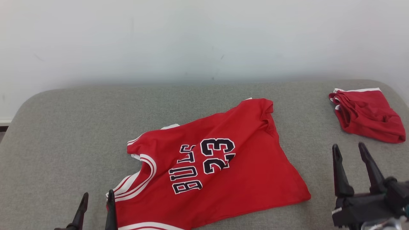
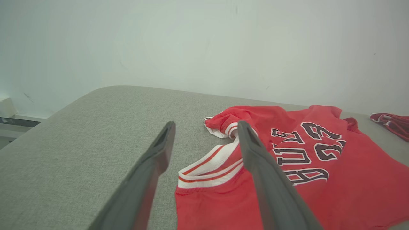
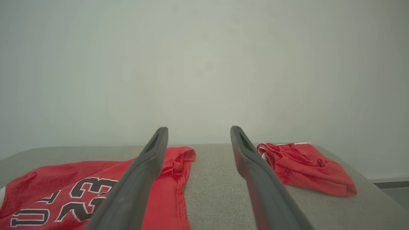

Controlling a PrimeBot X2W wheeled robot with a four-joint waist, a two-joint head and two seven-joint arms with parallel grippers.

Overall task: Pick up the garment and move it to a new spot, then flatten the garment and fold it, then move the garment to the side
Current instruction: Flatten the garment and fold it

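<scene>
Left gripper (image 1: 97, 195) and right gripper (image 1: 348, 148) are hovering with jaws spread wide and pinching nothing, low over a grey padded surface (image 1: 64, 134). A red basketball jersey (image 1: 230, 159) is lying there printed side up. It is sitting roughly in the middle and slanting, with its collar toward the robot's left and its hem toward the right.

The left gripper's inner finger is sitting just beside the white-and-red neck trim (image 2: 207, 174); whether it is touching the cloth is unclear. The right gripper is waiting apart from the jersey's near right corner. A second red garment (image 1: 367, 116), apparently folded, is resting near the far right edge, well apart from the jersey.

The jersey is looking light, thin and limp, probably a smooth sports fabric that is going to sag and slide rather than hold any shape. One shoulder strap (image 2: 223, 123) is bunching up, and the far hem corner (image 1: 266, 110) is curling over.

The thicker banded trim at the shoulders is looking like the surest place to pinch. One grip on each side would keep the cloth hanging flat. Catching only the top layer is the risk, since the back panel would then be dragging and wrinkling.
</scene>
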